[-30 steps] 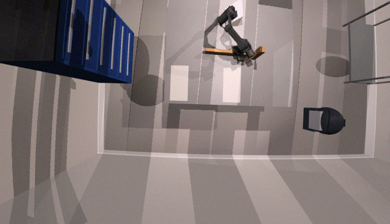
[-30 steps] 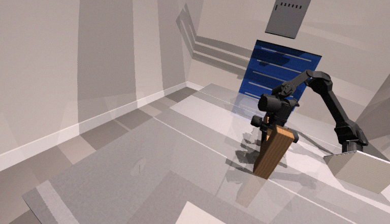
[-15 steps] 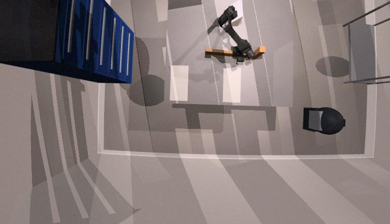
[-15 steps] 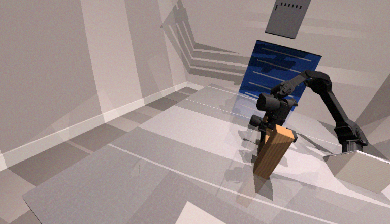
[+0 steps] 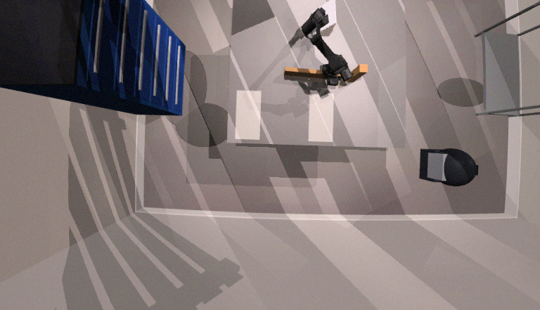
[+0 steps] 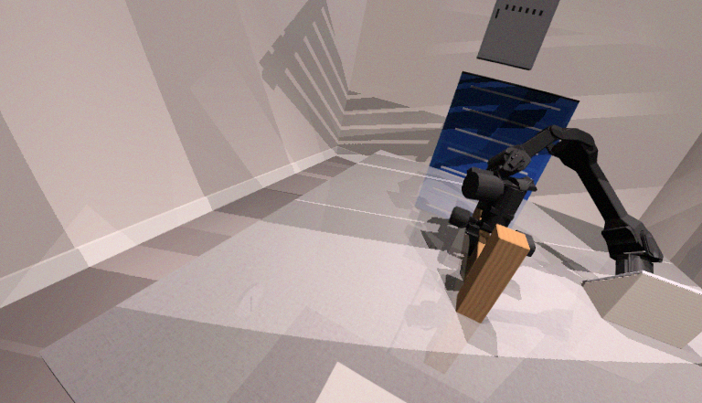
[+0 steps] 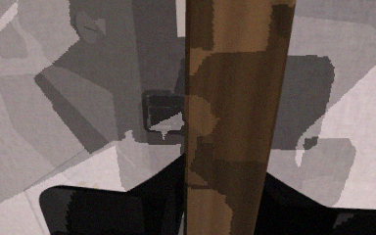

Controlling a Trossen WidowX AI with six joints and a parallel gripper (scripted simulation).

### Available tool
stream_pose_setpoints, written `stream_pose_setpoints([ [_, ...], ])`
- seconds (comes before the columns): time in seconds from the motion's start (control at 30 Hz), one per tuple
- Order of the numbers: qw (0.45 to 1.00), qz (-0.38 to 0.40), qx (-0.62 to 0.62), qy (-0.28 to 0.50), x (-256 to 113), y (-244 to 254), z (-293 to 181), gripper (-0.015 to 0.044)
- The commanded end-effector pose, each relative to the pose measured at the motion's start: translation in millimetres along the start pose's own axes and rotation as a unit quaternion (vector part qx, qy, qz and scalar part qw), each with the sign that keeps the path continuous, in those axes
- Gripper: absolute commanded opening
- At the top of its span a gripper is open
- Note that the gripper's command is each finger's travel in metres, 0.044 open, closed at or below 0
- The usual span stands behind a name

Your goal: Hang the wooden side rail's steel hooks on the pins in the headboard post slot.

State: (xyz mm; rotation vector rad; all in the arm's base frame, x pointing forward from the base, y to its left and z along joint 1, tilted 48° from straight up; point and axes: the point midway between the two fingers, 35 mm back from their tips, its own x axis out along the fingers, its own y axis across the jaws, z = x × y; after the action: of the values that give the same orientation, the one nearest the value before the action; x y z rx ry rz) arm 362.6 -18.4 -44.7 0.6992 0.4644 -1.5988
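Observation:
The wooden headboard post (image 5: pixel 362 68) (image 6: pixel 494 275) stands upright on the table, right of the gripper in the top view. The wooden side rail (image 5: pixel 293 70) (image 6: pixel 482 240) (image 7: pixel 240 93) stretches left from beneath the gripper in that view and is mostly behind the post in the exterior view. My gripper (image 5: pixel 328 74) (image 7: pixel 211 159) is shut on the rail, with one black finger on each side of it in the wrist view. The rail's hooks, the slot and its pins are hidden. I cannot tell whether the rail is raised or whether its near end touches the post.
Two pale rectangles (image 5: pixel 247 114) (image 5: pixel 320 117) lie on the table (image 5: pixel 278 131) toward the bottom of the top view. The arm's base stands on a pale block (image 6: pixel 642 305). A blue drawer cabinet (image 5: pixel 131 48) (image 6: pixel 496 119) and a dark chair (image 5: pixel 458 167) stand beyond the table.

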Motion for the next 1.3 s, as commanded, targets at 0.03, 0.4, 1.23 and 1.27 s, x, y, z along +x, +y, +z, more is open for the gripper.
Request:
stream_pose_setpoints([
  [0.03, 1.000, 0.002, -0.002, -0.001, -1.6, 0.0, -0.2, 0.0000],
  [0.4, 1.000, 0.002, -0.002, -0.001, -3.5, -0.1, -0.2, 0.0000],
  [1.23, 1.000, 0.002, -0.002, -0.001, -7.6, -0.1, -0.2, 0.0000],
  [1.27, 1.000, 0.002, -0.002, -0.001, -7.8, -0.1, -0.2, 0.0000],
])
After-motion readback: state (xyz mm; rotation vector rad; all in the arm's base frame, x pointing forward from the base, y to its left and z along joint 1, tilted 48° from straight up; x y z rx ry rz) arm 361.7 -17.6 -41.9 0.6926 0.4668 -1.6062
